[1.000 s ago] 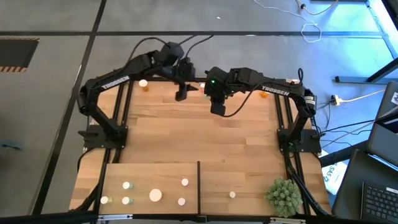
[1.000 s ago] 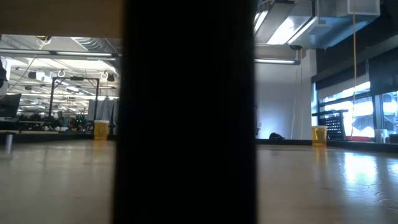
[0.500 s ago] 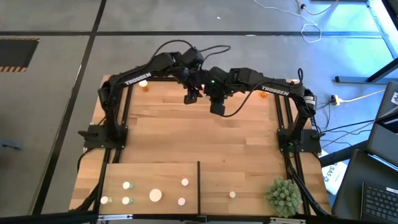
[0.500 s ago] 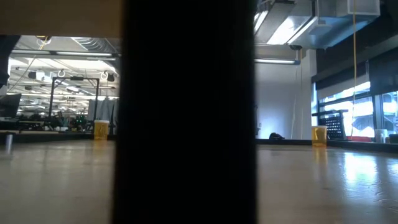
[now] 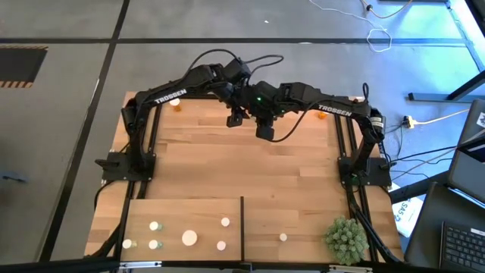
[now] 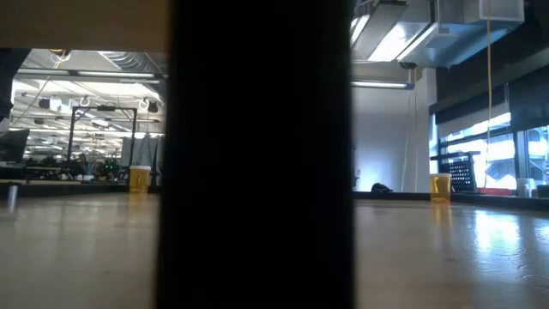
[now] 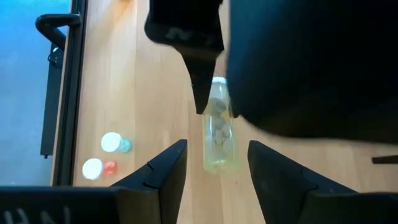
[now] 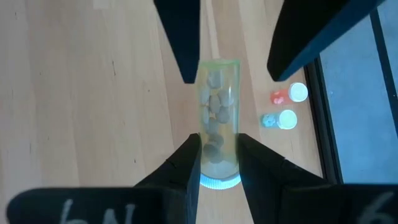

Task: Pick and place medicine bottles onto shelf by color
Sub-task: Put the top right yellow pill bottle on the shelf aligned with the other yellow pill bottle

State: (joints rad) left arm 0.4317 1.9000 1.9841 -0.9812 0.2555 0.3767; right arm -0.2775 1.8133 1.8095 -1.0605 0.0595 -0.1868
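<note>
At frame center, our right gripper (image 8: 216, 163) clamps the greenish pill bottle (image 8: 217, 118) for handover; left gripper (image 7: 211, 163) straddles it, unclenched.

- Robotics lab: wooden desk (image 5: 227, 163) on grey concrete floor (image 5: 61, 114), loose cables (image 5: 383, 34).
- Low view: open hall, ceiling strip lights (image 6: 403, 34), railings (image 6: 94, 129).

"TROSSEN" is printed in white on the left arm (image 5: 168, 95) and the right arm (image 5: 334, 111).

Grey floor (image 5: 61, 114), bright windows (image 6: 493, 142), ceiling lights (image 6: 403, 34)
</note>
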